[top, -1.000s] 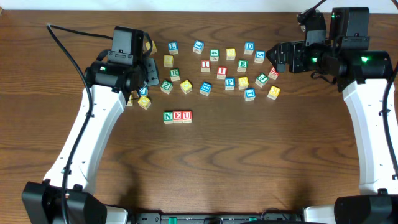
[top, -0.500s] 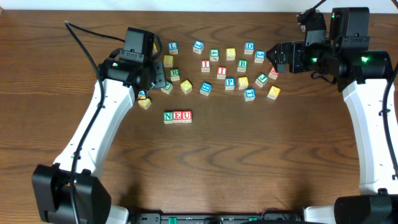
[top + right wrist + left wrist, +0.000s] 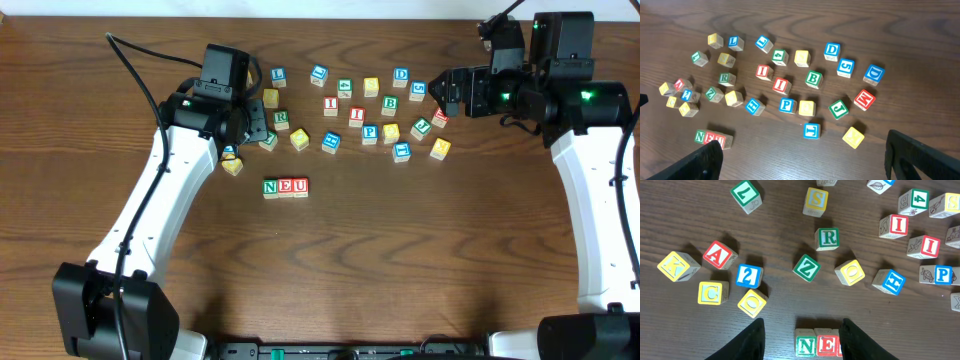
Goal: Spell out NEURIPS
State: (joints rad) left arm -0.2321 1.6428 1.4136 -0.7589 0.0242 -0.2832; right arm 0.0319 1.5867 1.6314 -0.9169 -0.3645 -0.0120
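**Table** (image 3: 420,270): dark wood grain, strewn with small wooden alphabet cubes.

**N-E-U row** (image 3: 286,187): green N, red E and red U, touching side by side, set nearer the robot and apart from the scatter.
- The overhead view shows all three letters.
- The left wrist view shows only N and E at its bottom edge. The U is hidden behind a finger.

**Green R cube** (image 3: 828,238): loose at the left end of the scatter, with the green Z cube (image 3: 806,267) near it. It is sharp in the left wrist view and small and faint in the right wrist view.

**Red I cubes** (image 3: 763,71) (image 3: 782,84): two, near each other in mid-scatter.

**Blue P cube** (image 3: 786,105): just beyond the nearer I, on the robot's side, with a yellow cube (image 3: 807,107) just beside it.

**Yellow S cube** (image 3: 816,199): behind the R. Its letter is legible only in the left wrist view.

**Other cubes**
- Both wrist views: red A cube (image 3: 719,255), blue 2 cube (image 3: 749,275), yellow K cube (image 3: 672,265).
- Right wrist view: green B cube (image 3: 813,78), red M cube (image 3: 864,98), green J cube (image 3: 838,108).

**Left gripper** (image 3: 252,116): over the scatter's left end, near the R. The wrist view shows its fingers (image 3: 754,341) spread with nothing gripped.

**Right gripper** (image 3: 440,95): at the scatter's far right. Its fingers (image 3: 920,155) are wide apart and hold nothing.
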